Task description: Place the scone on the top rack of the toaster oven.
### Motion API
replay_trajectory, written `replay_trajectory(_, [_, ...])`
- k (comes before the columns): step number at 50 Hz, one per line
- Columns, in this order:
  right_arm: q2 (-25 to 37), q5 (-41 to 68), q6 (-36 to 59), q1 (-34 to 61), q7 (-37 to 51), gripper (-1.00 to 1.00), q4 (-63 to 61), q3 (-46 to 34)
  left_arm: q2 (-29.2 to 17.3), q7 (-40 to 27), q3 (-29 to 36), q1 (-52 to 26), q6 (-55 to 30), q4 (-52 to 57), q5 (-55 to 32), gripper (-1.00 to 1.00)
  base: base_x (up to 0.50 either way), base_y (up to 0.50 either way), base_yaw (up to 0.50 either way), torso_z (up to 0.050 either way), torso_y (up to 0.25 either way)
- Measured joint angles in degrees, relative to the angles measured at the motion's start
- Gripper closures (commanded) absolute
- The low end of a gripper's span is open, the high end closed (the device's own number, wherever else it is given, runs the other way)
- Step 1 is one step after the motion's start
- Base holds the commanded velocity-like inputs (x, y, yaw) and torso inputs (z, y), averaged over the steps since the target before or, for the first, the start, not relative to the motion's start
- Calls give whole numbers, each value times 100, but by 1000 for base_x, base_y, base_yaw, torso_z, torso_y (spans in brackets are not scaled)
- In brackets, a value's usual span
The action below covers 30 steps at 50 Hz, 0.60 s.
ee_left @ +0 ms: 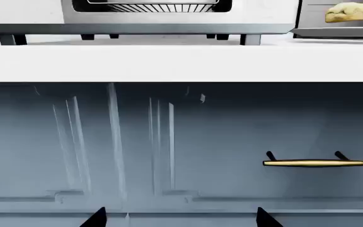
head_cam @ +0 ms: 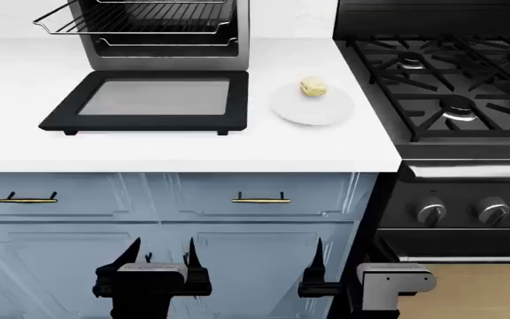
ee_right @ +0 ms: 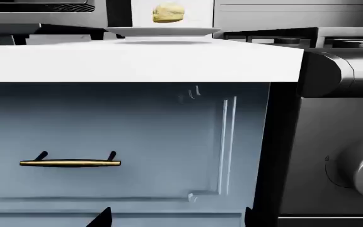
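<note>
The scone (head_cam: 313,86) is a small pale-yellow lump on a round white plate (head_cam: 312,106) on the white counter, right of the toaster oven (head_cam: 170,33). The scone also shows in the left wrist view (ee_left: 347,12) and the right wrist view (ee_right: 168,13). The oven's black-framed door (head_cam: 153,100) lies open flat on the counter. The silver wire top rack (head_cam: 140,16) is pulled out partway from the cavity. My left gripper (head_cam: 162,254) and right gripper (head_cam: 348,256) hang low in front of the blue cabinets, both open and empty, far below the scone.
A black gas range (head_cam: 450,86) with cast-iron grates and knobs (head_cam: 430,211) stands right of the counter. Blue drawers with brass handles (head_cam: 261,198) sit under the counter edge (head_cam: 184,163).
</note>
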Motion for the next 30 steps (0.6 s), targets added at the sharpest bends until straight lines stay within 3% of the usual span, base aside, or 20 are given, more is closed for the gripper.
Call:
replay_trajectory(21, [266,-132,296,74,489,-100,-205,-299,-275,-288,258,-50,-193,123,-244,-100,0,0,0,0,0])
replay_trajectory(30, [460,-332,1981,458,613,-100,-1752,-318,-570,-417,60,-469,-1785,1500,-634,-100,0,0,0,0,0])
